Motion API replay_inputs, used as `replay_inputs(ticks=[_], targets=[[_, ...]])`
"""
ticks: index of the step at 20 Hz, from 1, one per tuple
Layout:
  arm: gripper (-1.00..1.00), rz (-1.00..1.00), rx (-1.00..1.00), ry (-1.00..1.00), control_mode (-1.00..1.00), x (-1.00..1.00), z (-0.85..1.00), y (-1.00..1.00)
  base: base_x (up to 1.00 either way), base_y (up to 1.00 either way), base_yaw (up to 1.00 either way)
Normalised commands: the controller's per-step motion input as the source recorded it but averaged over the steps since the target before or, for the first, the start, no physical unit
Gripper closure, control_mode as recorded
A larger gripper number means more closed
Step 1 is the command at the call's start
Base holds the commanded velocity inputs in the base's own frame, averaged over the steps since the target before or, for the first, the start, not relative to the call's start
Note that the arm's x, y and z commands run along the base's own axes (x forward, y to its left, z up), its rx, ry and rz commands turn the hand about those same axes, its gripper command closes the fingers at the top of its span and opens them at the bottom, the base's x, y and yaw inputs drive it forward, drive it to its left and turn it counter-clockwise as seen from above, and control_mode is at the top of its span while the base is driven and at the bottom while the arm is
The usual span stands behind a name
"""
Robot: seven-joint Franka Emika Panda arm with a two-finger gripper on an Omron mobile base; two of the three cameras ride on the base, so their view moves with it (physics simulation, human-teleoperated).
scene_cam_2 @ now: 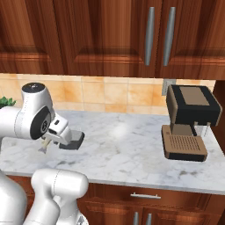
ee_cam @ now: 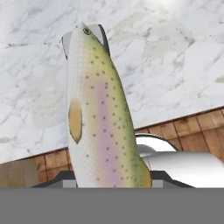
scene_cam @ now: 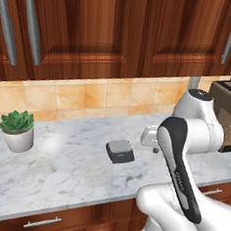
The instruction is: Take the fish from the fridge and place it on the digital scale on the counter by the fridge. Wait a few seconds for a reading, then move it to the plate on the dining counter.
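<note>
The fish (ee_cam: 98,113) stands lengthwise up the middle, its head at 12 o'clock and its body running down to 6 o'clock, where the gripper (ee_cam: 107,180) clamps it between 2 dark fingertips (ee_cam: 59,179). Its skin is spotted, silvery on the 9 o'clock flank with 1 orange fin, pink through the middle and olive-yellow toward 3 o'clock. Behind it lies white veined marble (ee_cam: 175,61), with reddish wood (ee_cam: 192,129) edging it from 8 o'clock round to 3 o'clock.
</note>
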Motion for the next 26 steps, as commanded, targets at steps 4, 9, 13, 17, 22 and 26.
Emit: replay_inputs(ticks=[4, 9, 13, 17, 22, 26], targets=[[1.0, 0.0, 0.0, 0.0, -1.0, 0.0, 0.0, 0.0, 0.0, 0.0, 0.0], [1.0, 0.0, 0.0, 0.0, 1.0, -0.03, 0.0, 0.0, -0.76, -0.12, -0.29], [1.0, 0.0, 0.0, 0.0, 1.0, 0.0, 0.0, 0.0, -0.99, -0.09, -0.6], [1.0, 0.0, 0.0, 0.0, 1.0, 0.0, 0.0, 0.0, -0.62, -0.19, -0.68], [1.0, 0.0, 0.0, 0.0, 1.0, 0.0, 0.0, 0.0, -0.5, 0.0, -0.8], [1.0, 0.0, 0.0, 0.0, 1.0, 0.0, 0.0, 0.0, -0.02, 0.0, -0.98]])
